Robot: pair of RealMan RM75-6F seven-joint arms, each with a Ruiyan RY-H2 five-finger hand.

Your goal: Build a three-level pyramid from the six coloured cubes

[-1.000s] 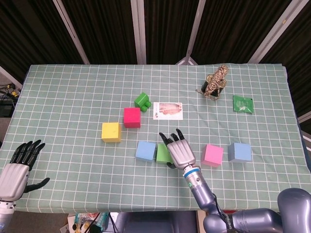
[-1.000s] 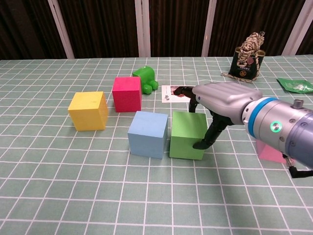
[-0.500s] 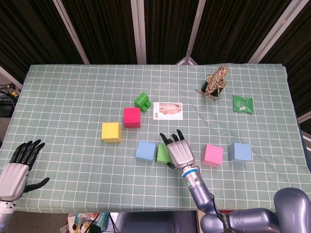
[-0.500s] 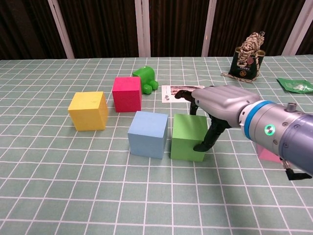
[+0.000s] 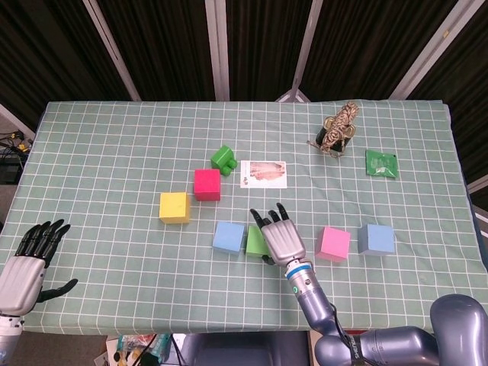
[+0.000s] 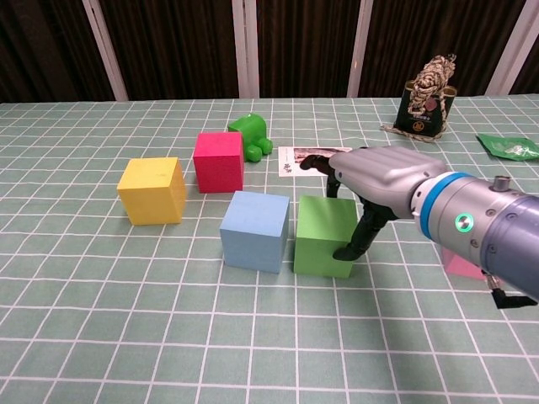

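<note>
The left hand (image 5: 27,267) rests at the table's 7 o'clock corner with fingers spread, holding nothing and well apart from every cube. The right hand (image 6: 379,181) sits over the green cube (image 6: 324,234) near 6 o'clock, thumb down its right face and fingers (image 6: 318,160) curled past the top toward the far side; the hold appears to be a grasp, but contact on the far face is hidden, so whether the cube is firmly clamped cannot be told. Just beside it at 9 o'clock stands the light blue cube (image 6: 255,230), separated by a narrow gap. Risk: if the hand pushes sideways or closes off-centre, the green cube is likely to slide into the light blue cube and skew the base row; a weak pinch is likely to let the cube tip or drop on lifting. At 3 o'clock of the hand lie the pink cube (image 5: 334,243) and the blue cube (image 5: 376,239), near each other; a wide arm sweep could knock them. Further out, toward 10 o'clock, sit the yellow cube (image 6: 152,190) and the red cube (image 6: 218,161), apart. No level of the pyramid is stacked. Beyond lie a green toy (image 6: 251,135), a printed card (image 5: 263,173), a rope-wrapped object (image 5: 338,127) and a green packet (image 5: 381,163). No container is visible.
</note>
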